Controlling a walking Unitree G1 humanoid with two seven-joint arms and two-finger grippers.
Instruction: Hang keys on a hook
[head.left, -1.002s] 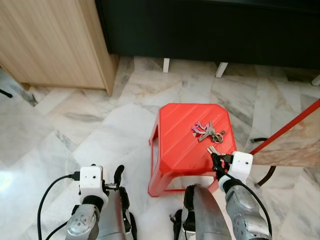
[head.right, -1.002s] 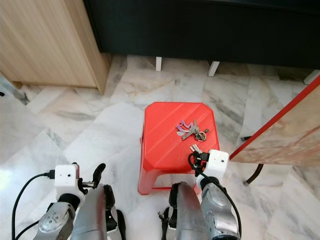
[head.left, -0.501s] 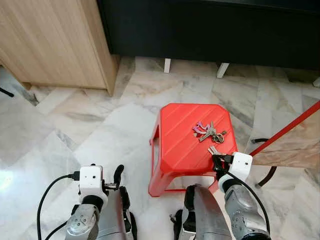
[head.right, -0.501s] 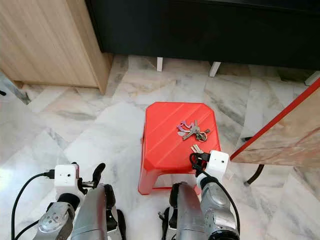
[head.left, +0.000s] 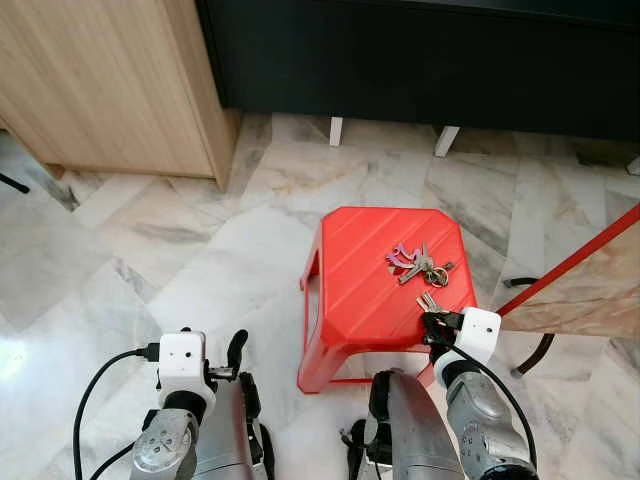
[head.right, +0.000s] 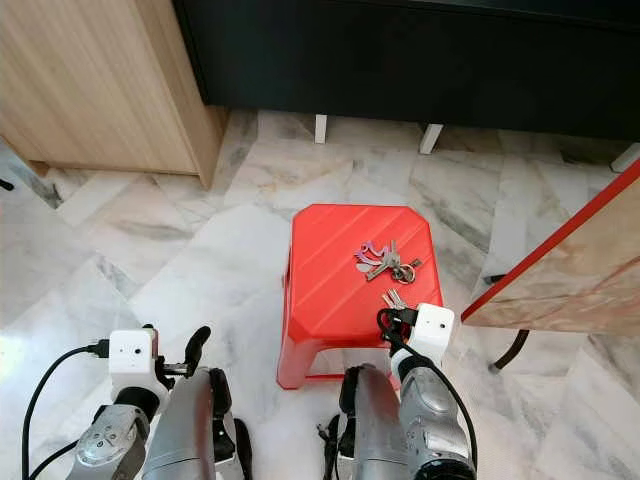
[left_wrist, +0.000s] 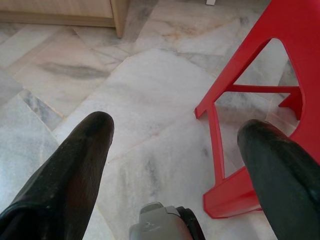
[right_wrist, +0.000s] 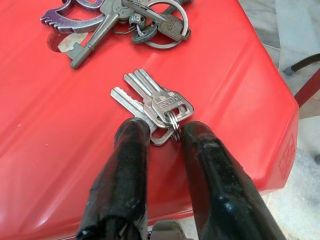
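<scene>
A red stool is seen at centre frame on the marble floor. Two key bunches are laid on its seat: a bigger bunch with a purple tag toward the upper right of the seat, and a small silver key set at the lower right edge. The right gripper is open around the small set's ring, pretty much as half a second ago, only nudged slightly lower in frame. The left gripper, at lower left, is held released wide over bare floor, unchanged.
</scene>
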